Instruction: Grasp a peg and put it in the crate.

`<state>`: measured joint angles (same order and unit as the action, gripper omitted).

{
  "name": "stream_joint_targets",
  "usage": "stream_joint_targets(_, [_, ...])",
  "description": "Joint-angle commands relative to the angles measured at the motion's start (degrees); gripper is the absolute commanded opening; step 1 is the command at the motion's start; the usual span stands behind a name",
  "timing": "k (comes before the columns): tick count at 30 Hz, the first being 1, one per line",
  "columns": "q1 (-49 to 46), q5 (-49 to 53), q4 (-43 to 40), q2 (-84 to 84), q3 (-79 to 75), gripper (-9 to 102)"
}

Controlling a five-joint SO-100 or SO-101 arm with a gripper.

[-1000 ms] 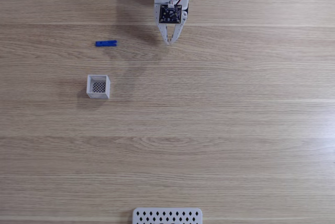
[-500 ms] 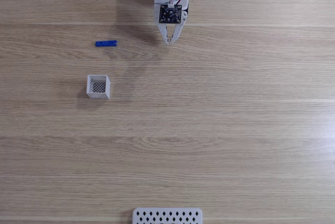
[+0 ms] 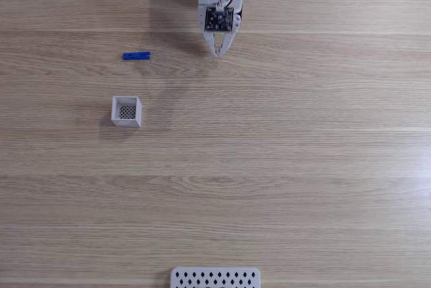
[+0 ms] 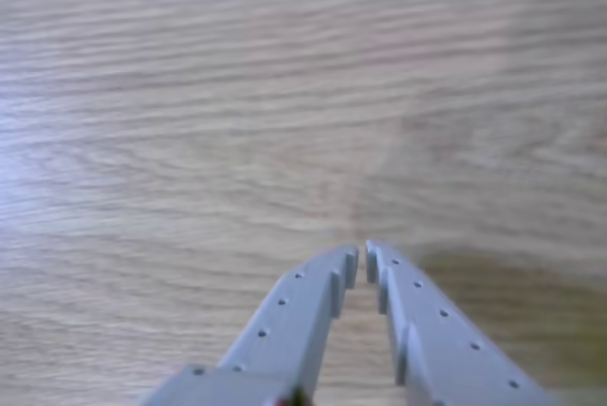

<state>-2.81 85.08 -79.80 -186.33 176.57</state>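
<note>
The blue peg (image 3: 136,56) lies flat on the wooden table, left of my arm in the fixed view. Below it stands the small white crate (image 3: 126,111), open at the top with a dark mesh bottom. My white gripper (image 3: 217,52) hangs at the top centre, well right of the peg, its fingers nearly meeting at the tips. In the other view the gripper (image 4: 362,264) is shut with nothing between its grey fingers (image 4: 303,316), above bare wood.
A wide white plate with diamond-shaped holes (image 3: 215,278) sits at the bottom edge of the fixed view. The wooden table (image 3: 283,167) stretches bare around the gripper and to the right.
The gripper has not moved in the fixed view. The peg and the crate have not moved.
</note>
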Motion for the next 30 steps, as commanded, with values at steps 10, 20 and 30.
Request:
stream_joint_targets(10, [-31.8,-22.8,-3.3,64.9,-60.3,-1])
stream_joint_targets(20, [-49.8,-41.3,-7.6,87.9,-76.2,5])
stream_joint_targets(30, [-47.0,-38.1,2.4,85.6,-65.0,21])
